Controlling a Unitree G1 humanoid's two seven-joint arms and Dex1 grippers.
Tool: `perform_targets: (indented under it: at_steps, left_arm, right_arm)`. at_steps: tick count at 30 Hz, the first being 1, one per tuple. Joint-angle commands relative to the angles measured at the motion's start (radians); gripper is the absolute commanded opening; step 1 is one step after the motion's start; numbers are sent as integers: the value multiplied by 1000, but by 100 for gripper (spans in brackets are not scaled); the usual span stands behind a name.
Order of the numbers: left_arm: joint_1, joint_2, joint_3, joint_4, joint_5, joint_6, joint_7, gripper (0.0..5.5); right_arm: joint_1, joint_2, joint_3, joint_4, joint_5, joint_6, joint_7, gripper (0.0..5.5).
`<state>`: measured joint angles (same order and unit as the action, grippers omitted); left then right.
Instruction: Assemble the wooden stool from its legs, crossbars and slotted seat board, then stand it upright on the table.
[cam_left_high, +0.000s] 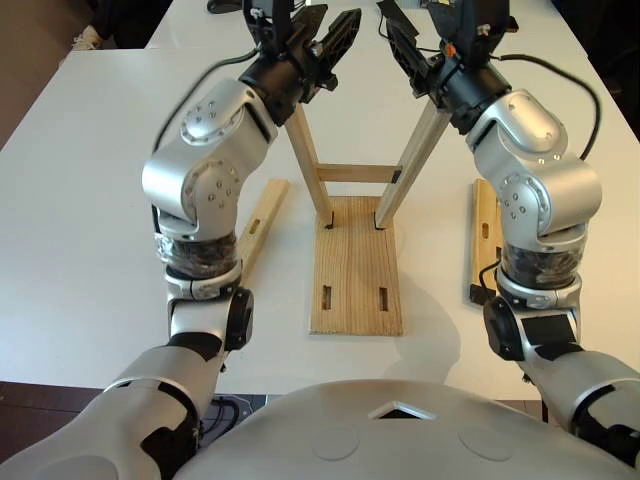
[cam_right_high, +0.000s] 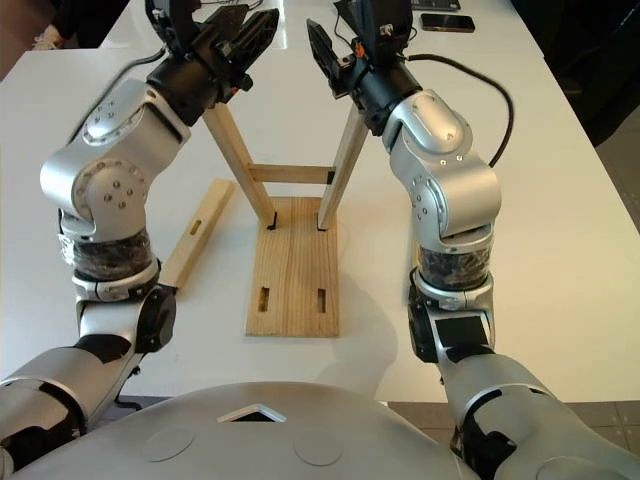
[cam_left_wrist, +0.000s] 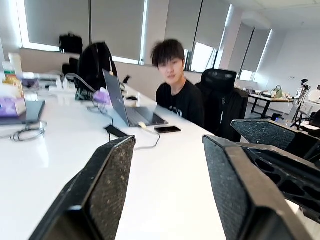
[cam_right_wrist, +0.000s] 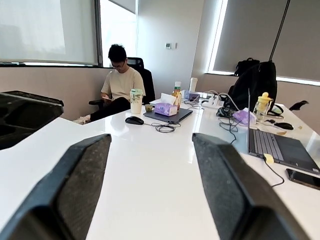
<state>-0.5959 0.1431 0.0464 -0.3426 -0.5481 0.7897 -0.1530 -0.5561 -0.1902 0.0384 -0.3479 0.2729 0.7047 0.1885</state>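
The slotted seat board (cam_left_high: 355, 270) lies flat in the middle of the white table. Two legs (cam_left_high: 306, 155) (cam_left_high: 412, 160) stand tilted in its far slots, joined by a crossbar (cam_left_high: 358, 172). The two near slots are bare. My left gripper (cam_left_high: 335, 28) hovers open just above and beyond the left leg's top, which my wrist hides. My right gripper (cam_left_high: 397, 35) is open over the right leg's top in the same way. The fingers of the left gripper (cam_left_wrist: 170, 145) and those of the right gripper (cam_right_wrist: 152, 140) have nothing between them.
One loose wooden leg piece (cam_left_high: 262, 225) lies left of the board, another (cam_left_high: 485, 235) to its right under my right arm. A phone (cam_right_high: 447, 21) and a mouse (cam_left_high: 225, 5) lie on the far table. Bare tabletop (cam_left_high: 90, 200) stretches out on both sides.
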Motion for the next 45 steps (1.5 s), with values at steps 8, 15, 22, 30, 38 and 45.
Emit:
perform_targets:
  at_steps: [8, 15, 22, 30, 38, 45]
  left_arm:
    - [-52, 18, 79, 59, -91, 98, 3, 250]
    - [-325, 75, 186, 51, -175, 127, 14, 250]
    - [-359, 120, 244, -60, -308, 184, 25, 250]
    - [359, 123, -121, -75, -109, 13, -115, 250]
    - [153, 129, 7, -146, -239, 4, -115, 250]
    - [-64, 257, 265, -177, -580, 95, -62, 250]
  right_arm:
    - [39, 11, -11, 11, 53, 65, 16, 299]
    - [-203, 18, -136, -113, 139, 88, -30, 299]
    - [-239, -2, -197, -206, 220, 164, -51, 299]
    - [327, -4, 60, -110, 120, 52, 21, 299]
    - [191, -17, -36, -159, 155, 14, 19, 299]
    - [-24, -33, -283, -291, 421, 91, -39, 299]
